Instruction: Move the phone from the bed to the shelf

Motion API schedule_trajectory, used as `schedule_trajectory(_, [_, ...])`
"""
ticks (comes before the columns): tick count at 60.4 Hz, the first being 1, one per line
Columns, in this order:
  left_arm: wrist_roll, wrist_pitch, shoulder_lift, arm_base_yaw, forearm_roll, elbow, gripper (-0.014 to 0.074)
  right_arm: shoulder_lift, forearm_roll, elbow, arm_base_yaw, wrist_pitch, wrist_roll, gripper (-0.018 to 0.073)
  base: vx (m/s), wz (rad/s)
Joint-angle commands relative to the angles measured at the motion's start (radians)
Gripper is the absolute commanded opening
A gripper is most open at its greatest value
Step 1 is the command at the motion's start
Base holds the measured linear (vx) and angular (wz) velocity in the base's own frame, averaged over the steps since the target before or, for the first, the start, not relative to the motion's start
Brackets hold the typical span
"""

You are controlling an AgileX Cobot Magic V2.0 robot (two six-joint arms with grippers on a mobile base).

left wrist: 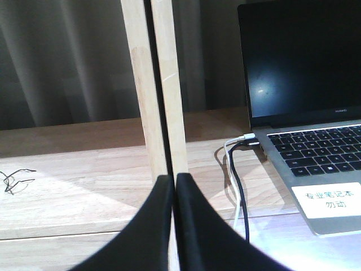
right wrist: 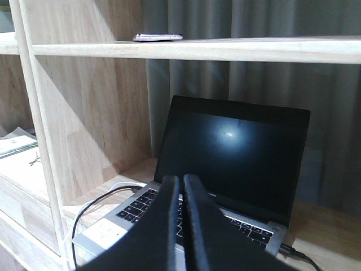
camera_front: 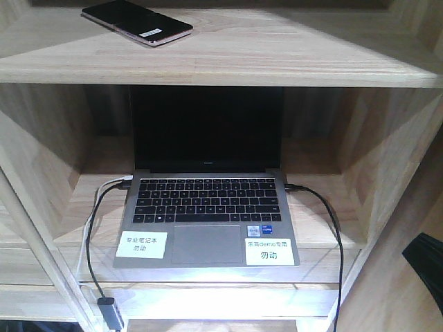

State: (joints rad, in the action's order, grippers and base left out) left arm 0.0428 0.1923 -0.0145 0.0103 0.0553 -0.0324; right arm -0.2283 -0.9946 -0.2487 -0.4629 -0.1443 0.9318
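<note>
On the shelf (camera_front: 291, 48) lies the phone (camera_front: 136, 23); both tools closed, empty.

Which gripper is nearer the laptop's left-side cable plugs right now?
Left. The left gripper, shut, is out in front of the shelf. The right gripper, shut, is off to the right of the laptop, farther along.

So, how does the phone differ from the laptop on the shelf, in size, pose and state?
The phone is small and lies flat on the upper plank of the shelf; the laptop is much larger and stands open in the compartment below. The phone has no cable attached; the laptop has cables plugged into both sides. Both have dark, unlit screens and carry white stickers.
</note>
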Motion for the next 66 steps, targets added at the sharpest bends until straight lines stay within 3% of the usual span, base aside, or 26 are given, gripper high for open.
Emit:
schedule_trajectory(1, [-0.004, -0.073, -0.010, 0.002, -0.005, 0.026, 0.0001, -0.010, -0.011, -0.029, 0.006, 0.044, 0.003, -0.0003, 0.00, 0.00])
schedule_trajectory(35, [-0.004, -0.073, -0.010, 0.002, -0.005, 0.026, 0.0001, -0.010, -0.010, -0.030, 0.006, 0.056, 0.003, -0.0003, 0.00, 0.00])
schedule_trajectory(43, [-0.004, -0.073, -0.010, 0.002, -0.005, 0.026, 0.0001, -0.010, 0.048, -0.032, 0.006, 0.057, -0.001, -0.0003, 0.00, 0.00])
schedule_trajectory(48, [-0.004, -0.073, -0.010, 0.002, -0.005, 0.026, 0.0001, -0.010, 0.127, -0.032, 0.006, 0.057, -0.062, -0.0003, 0.00, 0.00])
schedule_trajectory(53, [-0.004, -0.073, -0.010, 0.002, -0.005, 0.026, 0.0001, -0.010, 0.286, -0.032, 0.006, 0.062, -0.203, -0.0003, 0.00, 0.00])
schedule_trajectory(66, [-0.004, -0.073, -0.010, 0.002, -0.005, 0.026, 0.0001, -0.010, 0.819, -0.032, 0.006, 0.079, -0.753, -0.0003, 0.00, 0.00])
